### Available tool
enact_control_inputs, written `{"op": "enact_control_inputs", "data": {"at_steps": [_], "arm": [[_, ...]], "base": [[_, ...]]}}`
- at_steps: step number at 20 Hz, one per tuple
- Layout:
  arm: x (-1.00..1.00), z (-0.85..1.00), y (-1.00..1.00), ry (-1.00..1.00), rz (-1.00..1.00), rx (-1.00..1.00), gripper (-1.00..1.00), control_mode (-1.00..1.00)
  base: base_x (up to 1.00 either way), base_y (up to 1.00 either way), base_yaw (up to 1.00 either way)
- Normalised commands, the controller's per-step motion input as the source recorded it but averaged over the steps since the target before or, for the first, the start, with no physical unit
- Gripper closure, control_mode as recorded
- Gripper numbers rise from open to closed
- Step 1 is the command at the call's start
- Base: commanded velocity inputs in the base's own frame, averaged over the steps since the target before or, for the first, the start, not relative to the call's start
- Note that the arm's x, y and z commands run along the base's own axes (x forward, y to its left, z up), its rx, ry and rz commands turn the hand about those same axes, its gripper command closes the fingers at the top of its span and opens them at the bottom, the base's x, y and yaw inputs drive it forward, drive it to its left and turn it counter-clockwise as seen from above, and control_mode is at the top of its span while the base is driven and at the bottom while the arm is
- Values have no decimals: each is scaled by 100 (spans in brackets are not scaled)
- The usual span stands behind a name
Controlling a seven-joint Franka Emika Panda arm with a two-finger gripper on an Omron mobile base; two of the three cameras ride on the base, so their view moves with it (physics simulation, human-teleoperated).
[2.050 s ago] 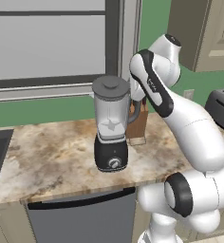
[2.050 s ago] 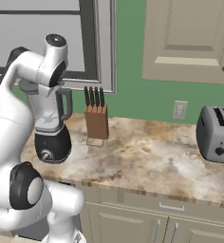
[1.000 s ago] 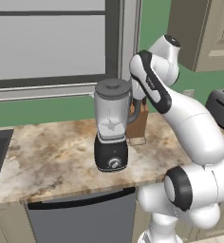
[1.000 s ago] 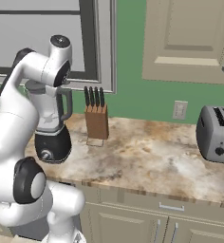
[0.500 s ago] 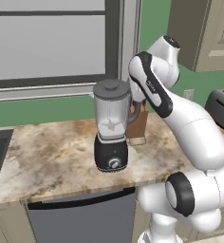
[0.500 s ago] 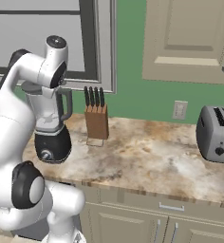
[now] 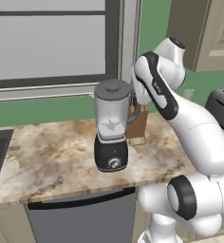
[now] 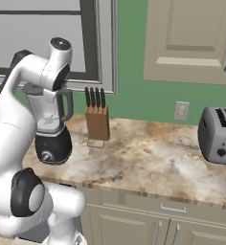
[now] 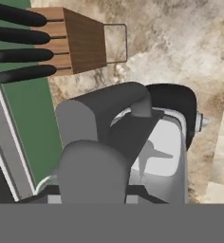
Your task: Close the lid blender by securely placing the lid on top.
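We see the flat grey lid (image 7: 113, 87) capping the clear tapered blender (image 7: 112, 129) at centre frame, beside our hand; we cannot tell how our fingers stand.

knife block (image 7: 137, 124) crowding blender (image 7: 112, 130), counter (image 7: 52, 156) leftward open

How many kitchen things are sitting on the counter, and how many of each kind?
Blender, with its lid on top: 1
Knife block: 1
Toaster: 1
Total: 3 things on the counter.
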Motion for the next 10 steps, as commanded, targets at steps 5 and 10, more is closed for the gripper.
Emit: {"op": "enact_control_inputs", "data": {"at_steps": [5, 10], "arm": [[3, -28, 36, 23, 5, -6, 100, -100], [-19, -21, 48, 7, 8, -4, -100, -100]], "base": [[0, 0, 0], [0, 0, 0]]}}
